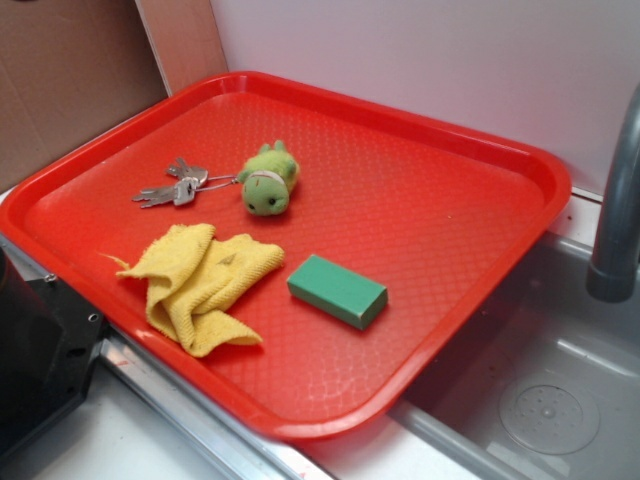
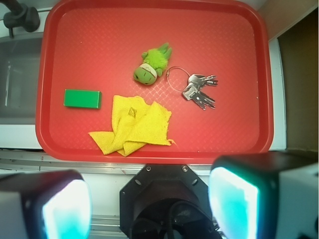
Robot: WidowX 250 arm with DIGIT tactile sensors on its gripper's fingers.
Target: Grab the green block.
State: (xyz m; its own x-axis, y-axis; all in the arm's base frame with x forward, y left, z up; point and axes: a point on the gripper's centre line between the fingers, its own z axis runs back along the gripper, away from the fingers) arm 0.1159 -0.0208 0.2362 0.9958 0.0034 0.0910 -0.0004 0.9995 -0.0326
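Note:
The green block (image 1: 338, 290) (image 2: 82, 98) lies flat on the red tray (image 1: 430, 190) (image 2: 239, 134), near its front edge in the exterior view and at its left side in the wrist view. My gripper (image 2: 149, 206) hovers high above the counter, off the tray's near edge, far from the block. Its two pads (image 2: 65, 211) glow teal and stand wide apart, with nothing between them. In the exterior view the gripper itself is out of frame.
A crumpled yellow cloth (image 1: 200, 283) (image 2: 134, 124) lies beside the block. A lime-green plush toy (image 1: 268, 178) (image 2: 152, 64) with a ring of keys (image 1: 175, 185) (image 2: 199, 89) sits further back. A grey sink (image 1: 540, 390) and faucet (image 1: 615, 200) adjoin the tray. The robot's black base (image 2: 164, 199) is below.

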